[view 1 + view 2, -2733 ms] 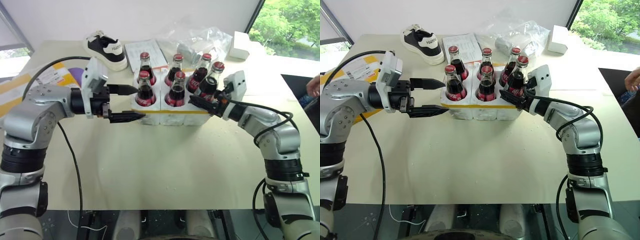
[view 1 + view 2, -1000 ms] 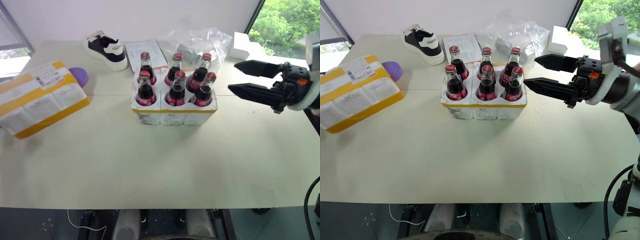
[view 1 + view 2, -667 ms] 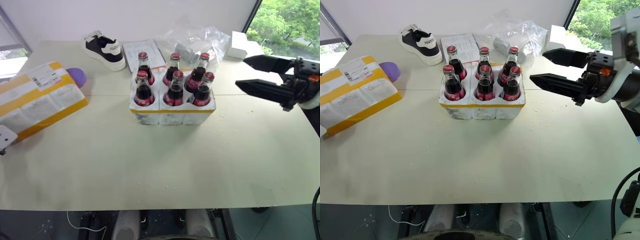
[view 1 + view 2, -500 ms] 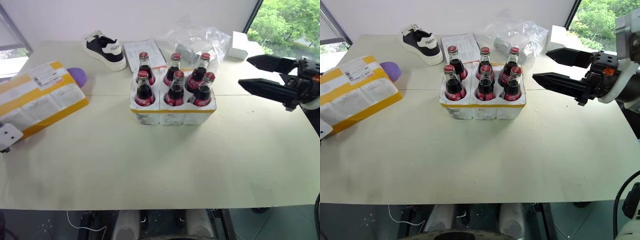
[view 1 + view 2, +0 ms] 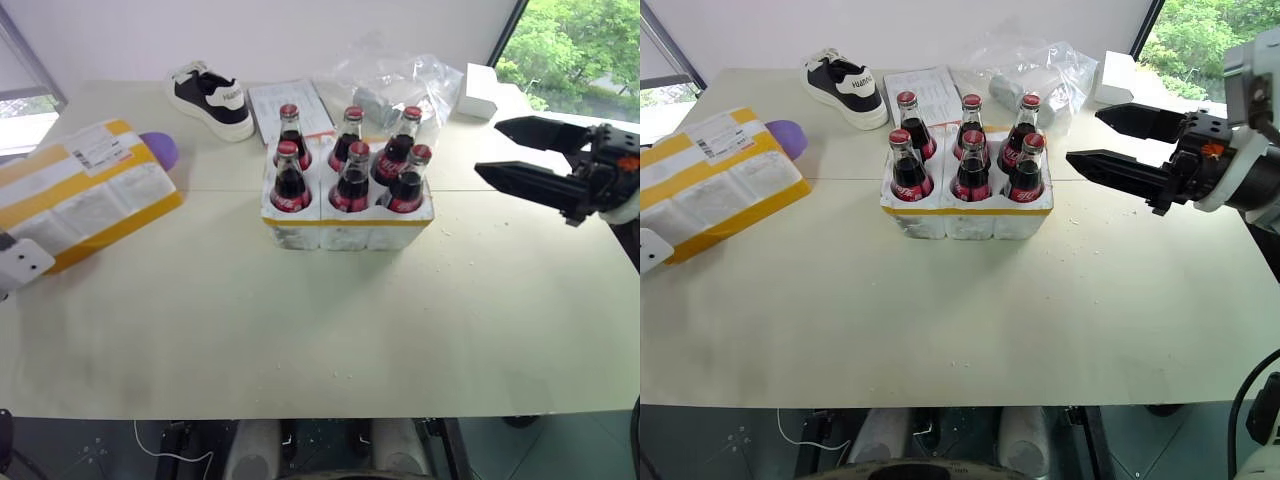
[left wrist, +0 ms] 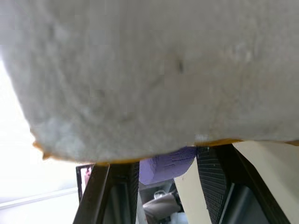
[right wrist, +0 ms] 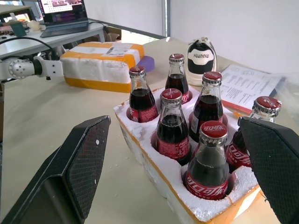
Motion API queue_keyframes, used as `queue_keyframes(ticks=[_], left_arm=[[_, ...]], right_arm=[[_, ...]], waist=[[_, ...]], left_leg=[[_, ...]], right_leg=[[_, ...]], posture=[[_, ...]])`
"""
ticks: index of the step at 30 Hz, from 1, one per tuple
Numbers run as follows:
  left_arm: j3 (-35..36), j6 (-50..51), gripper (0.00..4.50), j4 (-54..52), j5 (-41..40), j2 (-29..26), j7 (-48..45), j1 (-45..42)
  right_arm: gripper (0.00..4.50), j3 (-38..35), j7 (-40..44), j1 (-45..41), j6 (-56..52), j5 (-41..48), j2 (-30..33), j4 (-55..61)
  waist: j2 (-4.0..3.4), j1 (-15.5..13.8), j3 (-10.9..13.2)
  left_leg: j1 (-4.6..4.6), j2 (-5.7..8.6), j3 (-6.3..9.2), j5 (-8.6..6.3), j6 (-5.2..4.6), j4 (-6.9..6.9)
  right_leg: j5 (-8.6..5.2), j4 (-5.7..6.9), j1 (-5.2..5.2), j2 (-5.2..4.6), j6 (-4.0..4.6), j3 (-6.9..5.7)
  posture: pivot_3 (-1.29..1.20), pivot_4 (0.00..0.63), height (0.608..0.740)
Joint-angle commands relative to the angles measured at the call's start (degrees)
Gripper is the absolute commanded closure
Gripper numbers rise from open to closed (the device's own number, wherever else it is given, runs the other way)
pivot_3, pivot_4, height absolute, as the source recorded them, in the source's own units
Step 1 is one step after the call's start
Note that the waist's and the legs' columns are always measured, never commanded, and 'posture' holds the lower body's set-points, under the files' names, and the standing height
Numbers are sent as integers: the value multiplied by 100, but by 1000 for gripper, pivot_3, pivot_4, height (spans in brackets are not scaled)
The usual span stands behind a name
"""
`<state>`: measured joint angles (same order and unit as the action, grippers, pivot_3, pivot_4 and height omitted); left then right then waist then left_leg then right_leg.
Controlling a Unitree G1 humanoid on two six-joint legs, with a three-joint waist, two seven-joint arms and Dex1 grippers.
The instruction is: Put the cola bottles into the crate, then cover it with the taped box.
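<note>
Six small glass cola bottles (image 5: 965, 160), dark with red caps and red labels, stand upright in two rows of three in the round wells of the crate (image 5: 966, 214), a low block of grainy white styrofoam with a yellow tape band along its top edge, set on the matte cream counter (image 5: 940, 310) a little toward its far edge. Off toward the counter's left edge lies the taped box (image 5: 712, 182), a larger white foam block wrapped in wide glossy yellow bands with a white paper label on top, lying askew; a purple rounded object (image 5: 787, 137) sits just behind it. The left hand (image 6: 168, 186) is at that box's near end, its ribbed black fingers beneath the foam's rough underside, though I cannot tell whether they pinch it. The right hand (image 5: 1118, 140) hovers toward the right edge, well apart from the crate, its two black tapering fingers spread wide and holding nothing. Along the far edge lie a black-and-white sneaker (image 5: 845, 88), a printed sheet (image 5: 923, 94), a crinkled clear plastic bag (image 5: 1035, 68) and a small plain white box (image 5: 1114, 79).
</note>
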<state>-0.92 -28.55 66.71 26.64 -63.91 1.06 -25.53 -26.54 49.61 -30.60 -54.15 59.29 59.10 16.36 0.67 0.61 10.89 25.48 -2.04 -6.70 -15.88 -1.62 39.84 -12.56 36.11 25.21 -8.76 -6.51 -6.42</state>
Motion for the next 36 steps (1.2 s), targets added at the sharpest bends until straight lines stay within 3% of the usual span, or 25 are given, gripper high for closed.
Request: queue_keyframes(ticks=[1,8,12,26,33,36], left_arm=[[241,-294,2720,-707,-402,-148,-98,433],[1122,344,2720,-3638,-1099,186,-353,2492],[1462,1098,2720,-4804,-1052,442,-513,3108],[1770,2532,2720,-5105,-634,678,-365,3190],[1510,2960,2720,-4969,-371,706,-331,2740],[1434,3040,1897,-4789,-278,726,-238,2486]], right_arm=[[0,-201,32,32,155,-49,100,6],[0,-178,116,145,215,-161,120,-89],[0,-127,175,194,278,-249,93,-131],[0,-158,120,228,401,-289,-2,-206],[0,-249,33,359,400,-216,-42,-117],[0,-290,9,392,408,-205,-45,-109]], waist=[[0,6,0],[-3,12,0],[-3,-29,0],[-4,8,-1],[-3,-11,-1],[-3,-9,-1]], left_leg=[[0,-1,0,0,0,0],[-7,-5,0,0,1,0],[-7,-2,5,-2,-2,3],[-7,-4,3,-2,-2,3],[-7,-4,3,-2,-2,4],[-7,-4,3,-2,-2,4]], right_leg=[[0,0,0,0,0,0],[0,0,-2,-6,0,2],[0,-1,-6,-9,1,1],[1,0,-5,2,2,0],[1,0,-8,2,2,0],[1,0,-8,3,2,0]], posture=[[0,150,740],[0,150,740],[0,150,740],[0,150,740],[0,150,740],[0,150,740]])
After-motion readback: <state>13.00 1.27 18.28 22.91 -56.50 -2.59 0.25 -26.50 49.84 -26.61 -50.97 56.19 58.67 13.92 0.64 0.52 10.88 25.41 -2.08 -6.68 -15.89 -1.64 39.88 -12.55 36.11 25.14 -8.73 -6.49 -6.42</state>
